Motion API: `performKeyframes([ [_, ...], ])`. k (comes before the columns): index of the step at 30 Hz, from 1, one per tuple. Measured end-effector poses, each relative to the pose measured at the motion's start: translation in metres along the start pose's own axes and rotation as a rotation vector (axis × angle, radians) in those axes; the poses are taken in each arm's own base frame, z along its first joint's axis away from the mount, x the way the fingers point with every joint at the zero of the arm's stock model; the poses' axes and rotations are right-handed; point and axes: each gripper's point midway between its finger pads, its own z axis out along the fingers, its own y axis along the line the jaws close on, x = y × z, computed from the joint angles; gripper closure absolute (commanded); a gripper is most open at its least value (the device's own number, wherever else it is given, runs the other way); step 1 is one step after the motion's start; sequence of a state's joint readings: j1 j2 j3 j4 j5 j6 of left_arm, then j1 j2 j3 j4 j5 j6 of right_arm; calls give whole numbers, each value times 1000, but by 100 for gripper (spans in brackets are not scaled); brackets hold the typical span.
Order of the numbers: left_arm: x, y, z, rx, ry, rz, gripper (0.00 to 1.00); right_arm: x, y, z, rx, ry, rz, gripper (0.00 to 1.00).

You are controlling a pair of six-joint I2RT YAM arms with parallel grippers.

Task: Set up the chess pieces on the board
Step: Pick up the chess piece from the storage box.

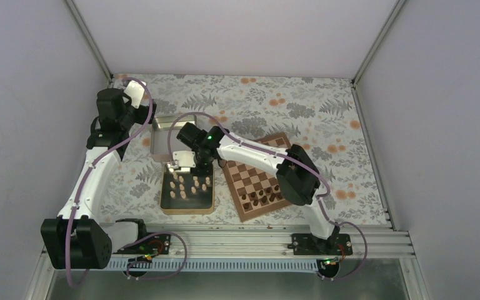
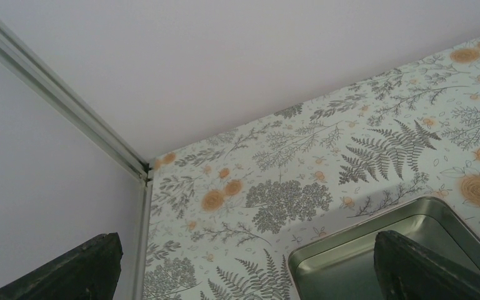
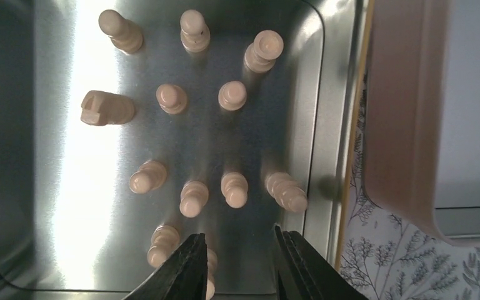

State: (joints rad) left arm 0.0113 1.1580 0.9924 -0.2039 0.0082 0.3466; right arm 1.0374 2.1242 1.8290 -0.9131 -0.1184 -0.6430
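Top external view: the right arm reaches across the floral worktop so that the right gripper hangs over the far edge of a square metal tin near the worktop's front edge, left of centre. The chess pieces, pale beige, stand upright in loose rows inside that tin, so none is yet on the board. It lies just right of the tin, turned at an angle. Dark brown chessmen already fill its near rows and its far squares are bare, probably the side meant for the pale set. Right wrist view: the camera looks straight down into the tin, a pose that suits picking from above. The two dark fingers are parted, with one pale piece showing in the gap, close against one finger. The jaws are released and clamp nothing. The next move looks like a close on that piece, and the neighbours crowded beside it could be knocked over. Left wrist view: the left gripper hovers with its fingers spread wide and empty beside a second, empty tin, high up near the far left corner, parked clear of the working arm.
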Motion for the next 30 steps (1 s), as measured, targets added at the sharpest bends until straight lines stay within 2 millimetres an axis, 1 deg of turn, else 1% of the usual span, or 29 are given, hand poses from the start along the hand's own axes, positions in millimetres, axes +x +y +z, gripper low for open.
performKeyframes([
  [5, 0, -1, 0, 4, -1, -3, 0, 0, 0, 15, 2, 16, 1, 71],
  [8, 0, -1, 0, 4, -1, -4, 0, -1, -4, 19, 17, 17, 2, 71],
  [18, 0, 0, 0, 3, -2, -15, 0, -3, -15, 20, 69, 19, -2, 71],
  [24, 0, 1, 0, 1, -1, -16, 0, -2, -16, 21, 75, 26, -2, 73],
  [30, 0, 0, 0, 4, -2, -16, 0, 1, -14, 28, 64, 39, -1, 74],
])
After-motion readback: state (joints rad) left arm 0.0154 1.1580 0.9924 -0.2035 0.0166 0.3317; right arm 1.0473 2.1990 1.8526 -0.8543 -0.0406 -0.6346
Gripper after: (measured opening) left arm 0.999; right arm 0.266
